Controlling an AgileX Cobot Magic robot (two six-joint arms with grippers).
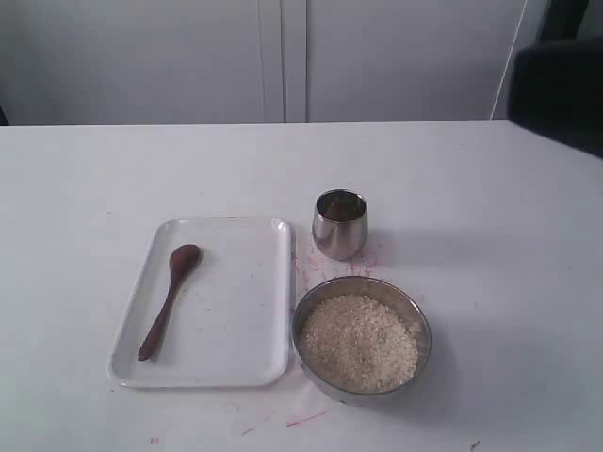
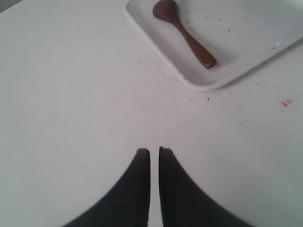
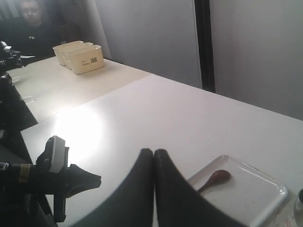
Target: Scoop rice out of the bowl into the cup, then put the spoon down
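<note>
Two tools are seen, both empty: the left tool [image 2: 154,151] is slightly open and held over bare tabletop [image 2: 71,94] near the tray [image 2: 199,82], and the right tool [image 3: 154,152] is closed and raised well apart from the tray. The spoon [image 1: 170,301] is laid flat on the tray. The bowl [image 1: 363,282] of rice [image 1: 358,342] and the cup [image 1: 339,226] are set just beside the tray's long edge farther from the spoon. The spoon is judged light, stiff and smooth, so a slip or twist is to be expected. Its slim handle is best taken near the middle, where a tool can be closed across it.
</note>
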